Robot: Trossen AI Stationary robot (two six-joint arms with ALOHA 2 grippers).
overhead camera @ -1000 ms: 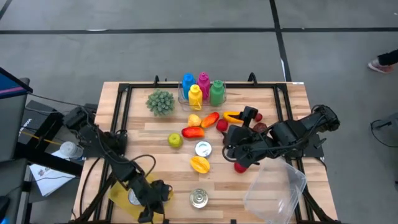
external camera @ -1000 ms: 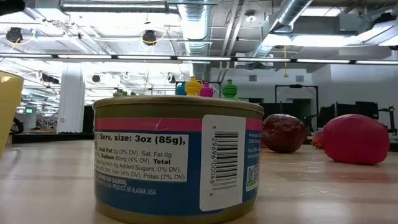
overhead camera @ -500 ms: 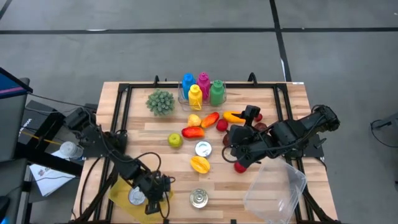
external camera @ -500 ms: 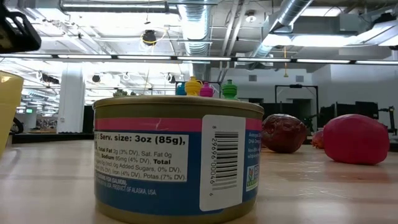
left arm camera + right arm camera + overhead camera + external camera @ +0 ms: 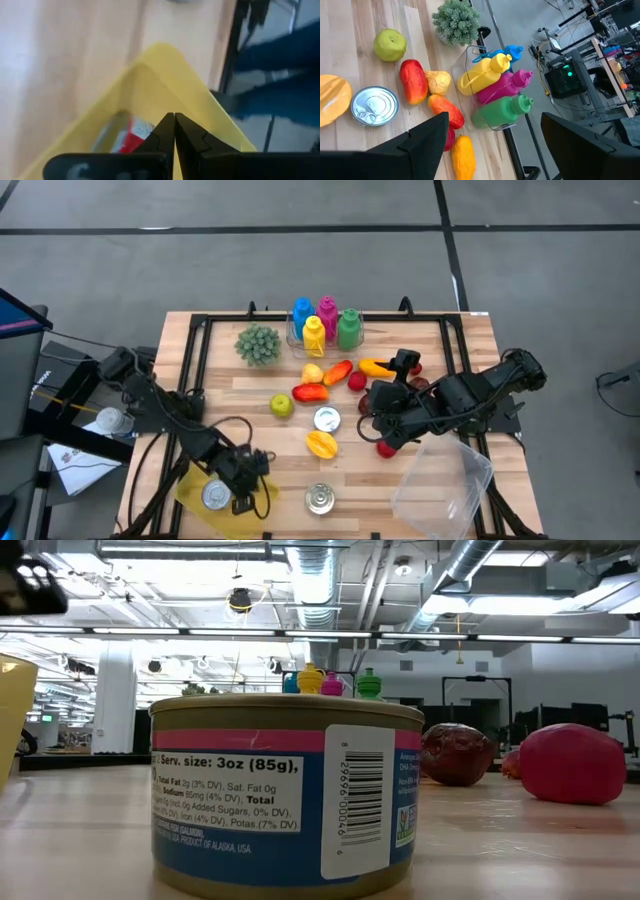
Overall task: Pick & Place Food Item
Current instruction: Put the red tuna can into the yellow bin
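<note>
Nearest to us in the low view sits a small round tin can with a blue and pink label (image 5: 285, 795), right at the front edge of the pale wooden slatted table (image 5: 460, 340). Just to its left we've got the flat yellow plastic container (image 5: 195, 485), and a second silver-topped tin can (image 5: 213, 497) lies inside it. The left gripper (image 5: 240, 502) hovers over the container's right side with its two dark fingers (image 5: 190, 137) pressed together, nothing between them.

A bit further in there's an orange-yellow fruit slice (image 5: 321, 444), a third silver tin can (image 5: 327, 419), and a green apple (image 5: 282, 406). The right gripper (image 5: 372, 412) hangs beside that can, jaws spread wide and empty. Under the right arm we can make out a round red fruit (image 5: 386, 448) and, we think, a dark maroon one (image 5: 457, 754), though it's mostly hidden from above. A clear plastic tub (image 5: 445, 480) sits at the front right corner.

Then comes a cluster of red, yellow and orange toy vegetables (image 5: 325, 375). At the far edge stand a spiky green plant (image 5: 258, 343) and a clear rack of blue, yellow, pink and green squeeze bottles (image 5: 325, 323).
</note>
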